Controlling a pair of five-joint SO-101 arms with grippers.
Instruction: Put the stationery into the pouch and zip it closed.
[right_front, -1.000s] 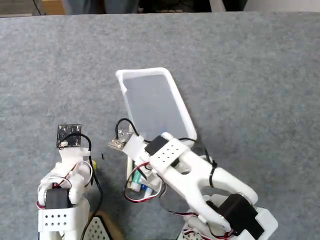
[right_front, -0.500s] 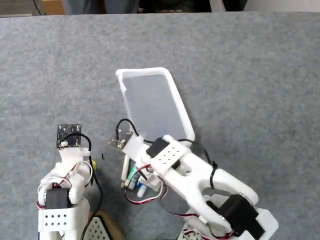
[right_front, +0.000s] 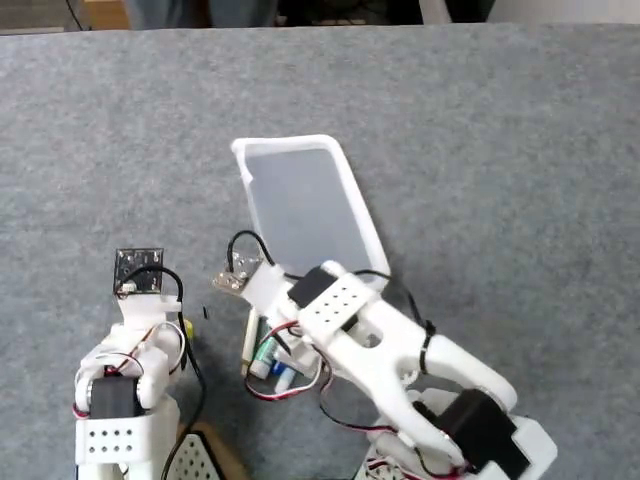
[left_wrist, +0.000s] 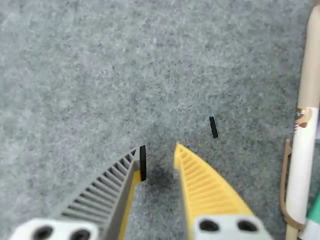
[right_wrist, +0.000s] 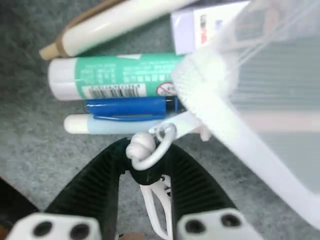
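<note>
While beside stationery (right_wrist: 117, 82), right pincer (right_wrist: 147, 159) on zip-pull (right_wrist: 140, 146).

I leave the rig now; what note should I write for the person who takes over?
Left gripper: open, over the grey felt mat, holding nothing.
Right gripper: shut on the white zipper pull at the mouth of the white mesh pouch.
Green-and-white glue stick, blue pen and cream pen lie there, outside.
Done: pull gripped. Left: push them in, zip closed.
</note>
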